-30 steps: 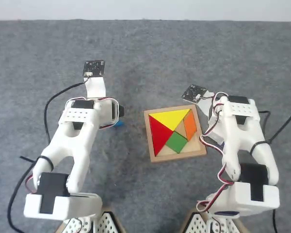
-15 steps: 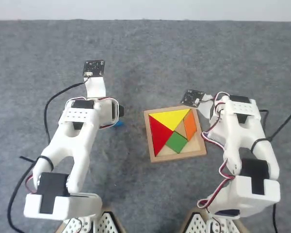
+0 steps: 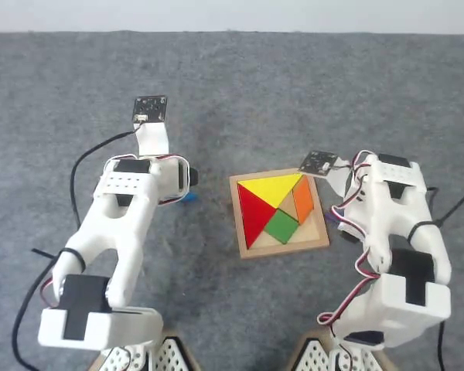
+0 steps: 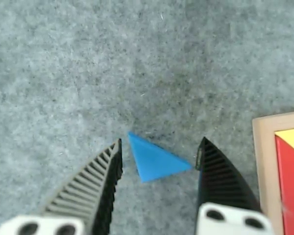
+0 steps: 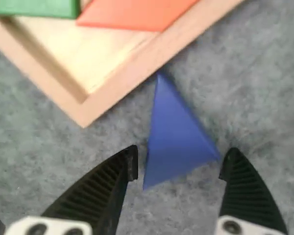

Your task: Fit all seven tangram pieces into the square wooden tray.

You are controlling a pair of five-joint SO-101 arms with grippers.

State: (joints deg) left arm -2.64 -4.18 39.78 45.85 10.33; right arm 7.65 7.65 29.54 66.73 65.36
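Left pincer [image 4: 161,143] gapes wide around the light blue triangle [image 4: 154,160] on open counter [image 4: 88,58]. Right pincer [image 5: 183,151], equally wide, flanks the dark blue triangle [image 5: 174,142], whose tip meets the tray [image 5: 152,54] rim.

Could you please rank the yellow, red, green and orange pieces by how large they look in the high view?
Largest: yellow triangle and red triangle, alike.
Then: orange piece and green square, too close to rank.

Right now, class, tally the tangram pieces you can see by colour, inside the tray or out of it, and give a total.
yellow piece: 1
red piece: 1
green piece: 1
orange piece: 1
light blue piece: 1
darker blue piece: 1
tan piece: 1
Total: 7
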